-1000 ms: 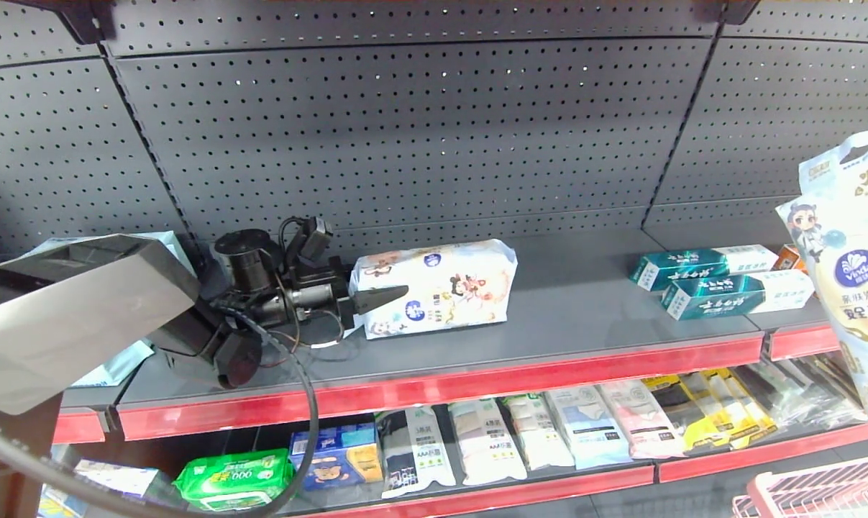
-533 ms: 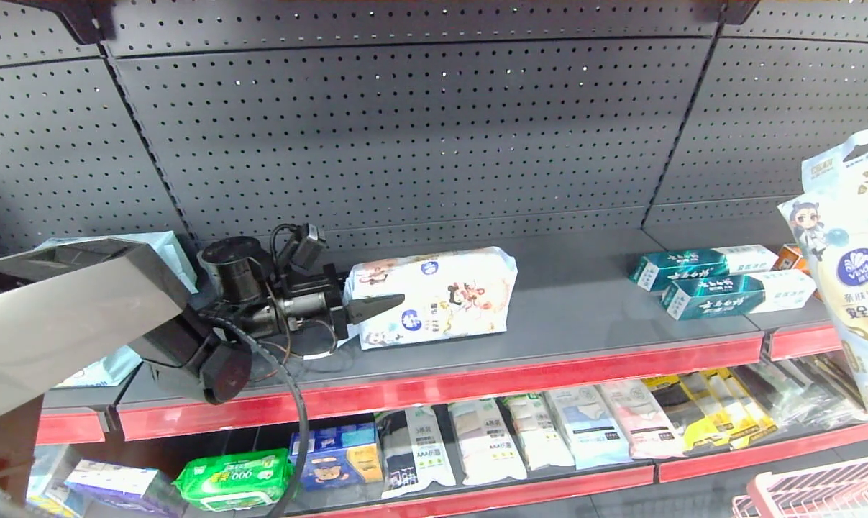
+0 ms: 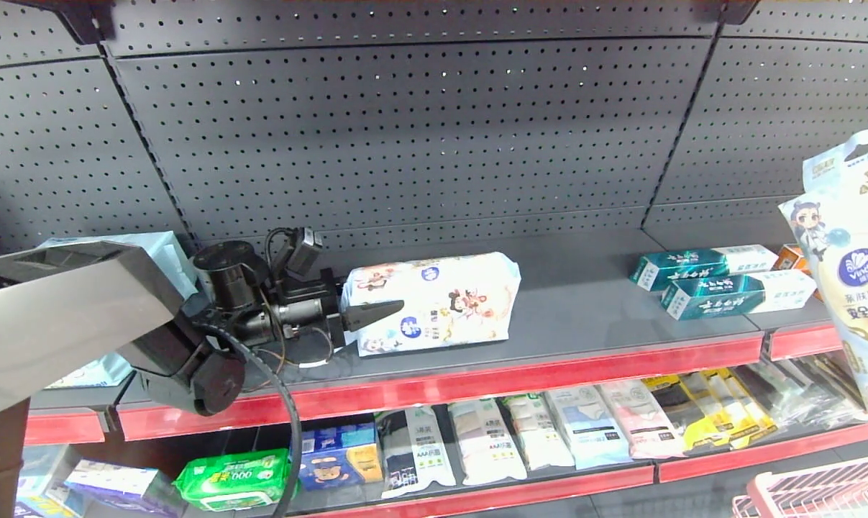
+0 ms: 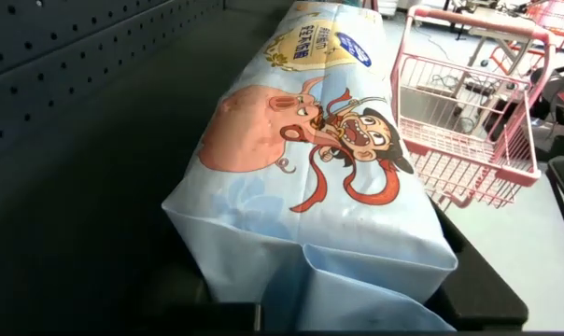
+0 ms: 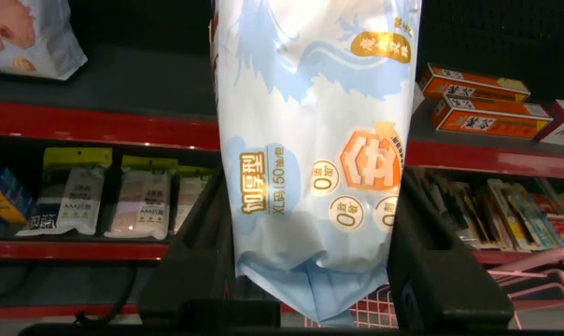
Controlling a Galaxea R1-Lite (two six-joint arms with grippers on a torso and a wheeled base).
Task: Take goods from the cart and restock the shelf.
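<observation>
A white tissue pack with cartoon prints (image 3: 434,302) lies lengthwise on the grey upper shelf (image 3: 585,309). My left gripper (image 3: 376,306) is at its left end, shut on it, with one dark finger across the pack's front. The left wrist view shows the pack (image 4: 310,159) running away between the two fingers of that gripper (image 4: 329,289). My right gripper (image 5: 315,271) is shut on a tall white and blue bag (image 5: 310,140), held upright in the air. That bag (image 3: 851,273) hangs at the far right, in front of the shelf.
Two teal toothpaste boxes (image 3: 721,280) lie on the upper shelf's right part. A pale blue pack (image 3: 160,248) sits behind my left arm. The lower shelf holds flat packs (image 3: 549,432) and a green wipes pack (image 3: 234,478). The pink cart (image 3: 815,489) stands at the lower right.
My left arm has drawn back a little. The tissue pack's left end has shifted slightly towards the shelf's front edge with it. The right bag has stayed in place.
</observation>
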